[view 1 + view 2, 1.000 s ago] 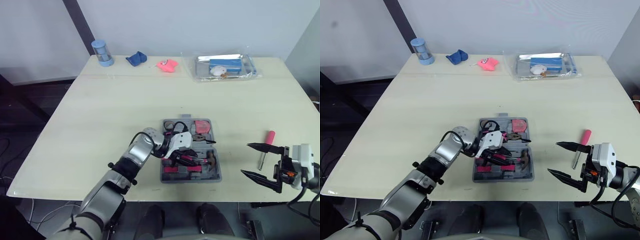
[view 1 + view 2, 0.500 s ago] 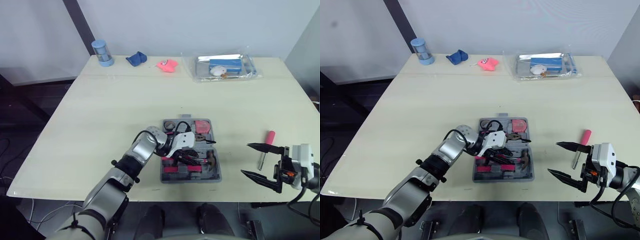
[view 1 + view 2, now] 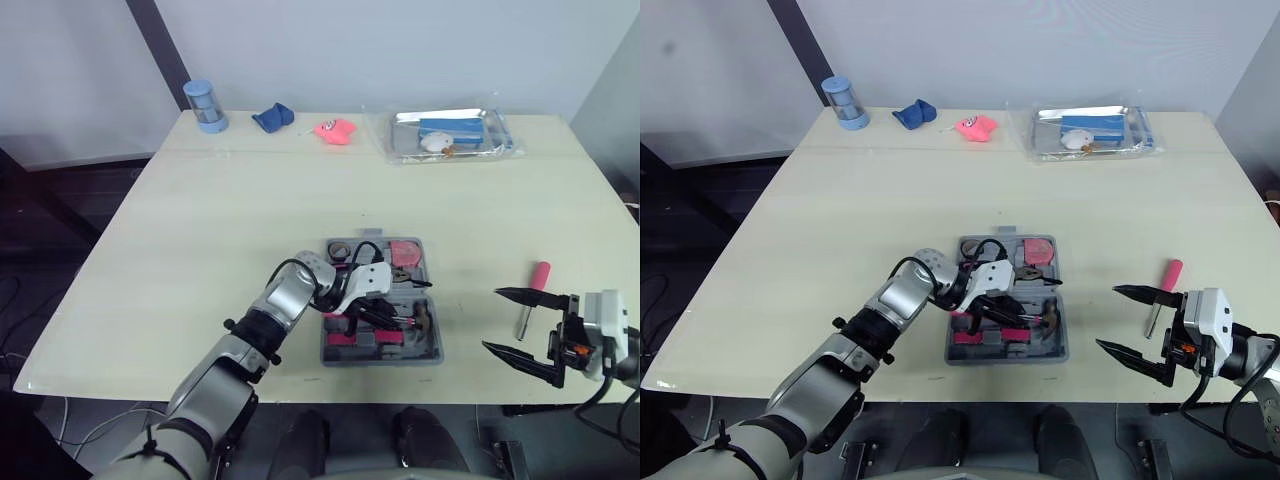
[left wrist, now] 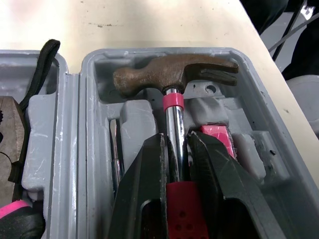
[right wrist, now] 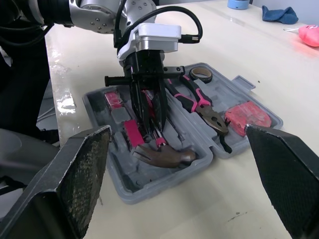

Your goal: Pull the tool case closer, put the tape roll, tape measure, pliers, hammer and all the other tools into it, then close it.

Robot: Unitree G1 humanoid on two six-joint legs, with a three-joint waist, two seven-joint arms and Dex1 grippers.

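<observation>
Tabletop [image 3: 200,230], pale and wide, carries everything. At its far edge, right of centre, lies a clear bag [image 3: 450,133] with a tray inside.

Near the near edge, about the middle, the grey case [image 3: 380,358] lies open flat, one half far and one half near.

From the left, the left pincer [image 4: 175,140] reaches into the near half. Its black fingers [image 4: 149,174] are closed in on the hammer [image 4: 174,77], pressing both sides of the chrome shaft just below the pink collar. The hammer lies in its moulded slot, its brown head towards the right wall of the case.

Well to the right of the case, by the near edge, the right pincer [image 3: 491,318] hangs spread wide with nothing between its fingers.

Pliers [image 5: 199,102] with pink and black handles rest in the far half of the case. A screwdriver [image 3: 533,285] with a pink handle lies on the bare tabletop just beyond the right pincer, apart from the case.

In the far half's right corner sits the red tape measure [image 5: 247,115]; in its left corner, the tape roll [image 5: 202,73].

Along the far edge, from left to right, stand a blue cup [image 3: 205,105], a blue cloth [image 3: 272,118] and a small pink toy [image 3: 334,130].
</observation>
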